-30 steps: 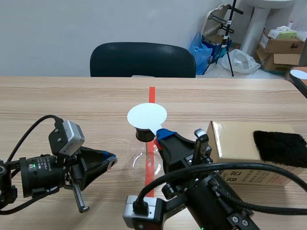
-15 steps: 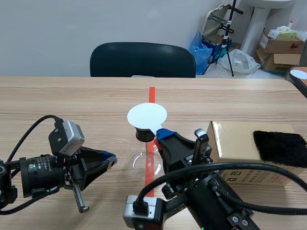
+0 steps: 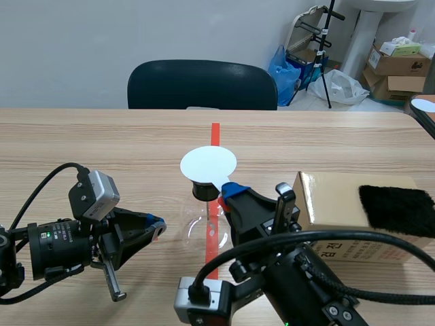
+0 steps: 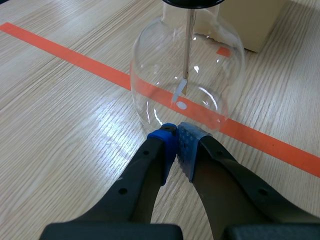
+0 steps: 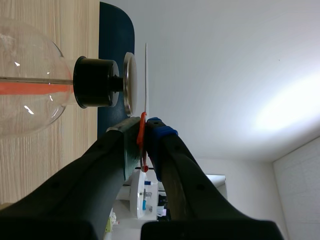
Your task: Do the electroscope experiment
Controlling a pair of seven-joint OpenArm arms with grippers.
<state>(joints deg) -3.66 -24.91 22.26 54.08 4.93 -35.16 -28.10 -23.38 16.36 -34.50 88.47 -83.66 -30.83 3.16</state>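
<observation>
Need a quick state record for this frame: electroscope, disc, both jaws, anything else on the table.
electroscope: glass flask with black stopper and metal plate, upright on the tape line
white disc: flat over the metal plate, with a small gap between them
right jaws: shut on the white disc's red handle
left jaws: shut, empty, tips low by the glass flask's base, contact unclear
other: cardboard box with black fur on top, on the robot's right
</observation>
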